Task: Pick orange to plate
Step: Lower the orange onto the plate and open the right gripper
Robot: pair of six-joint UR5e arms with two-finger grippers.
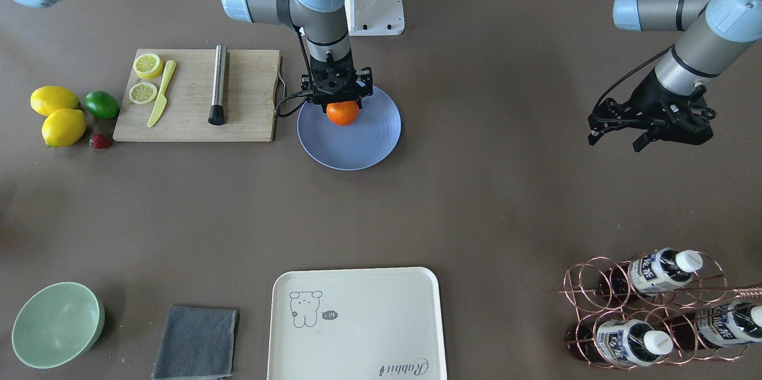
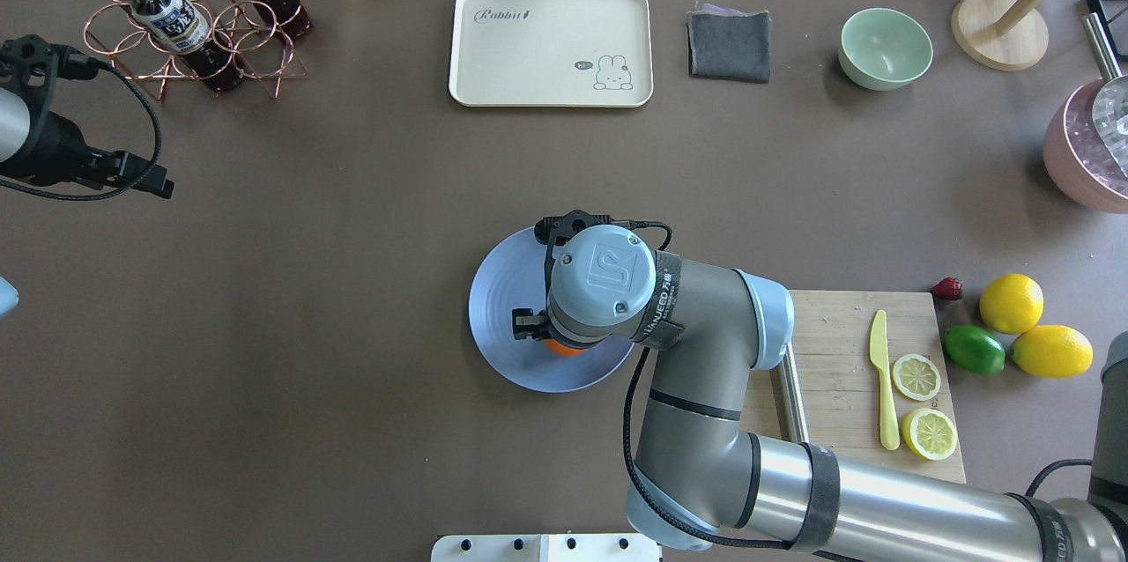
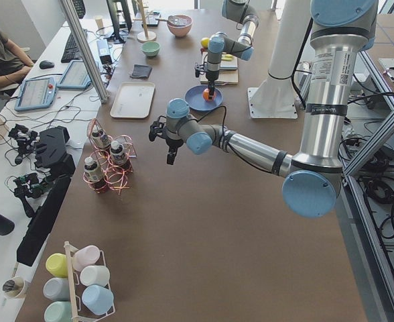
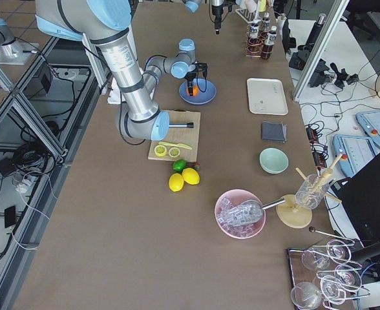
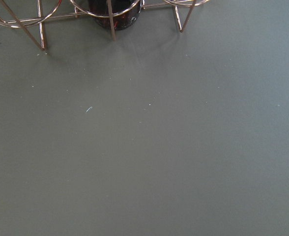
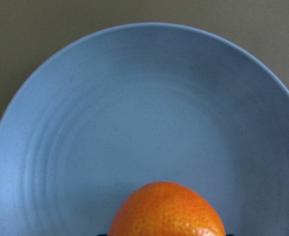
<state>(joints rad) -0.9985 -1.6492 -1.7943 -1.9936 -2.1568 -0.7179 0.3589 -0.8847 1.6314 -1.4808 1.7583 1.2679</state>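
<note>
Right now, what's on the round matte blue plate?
A small round bright orange, clamped in the right gripper. Its underside is hidden, so contact with the round matte blue plate can't be confirmed.

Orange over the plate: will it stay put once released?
The orange is round, so it may roll a little. The plate looks smooth but dished, so its rim would probably catch it. The pebbled skin should resist slipping.

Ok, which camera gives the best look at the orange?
The right wrist view: the orange is close and sharp over the plate, though its bottom is cropped. Front-facing shows most of it, but small; overhead, the right arm hides nearly all; the side views show a speck.
</note>
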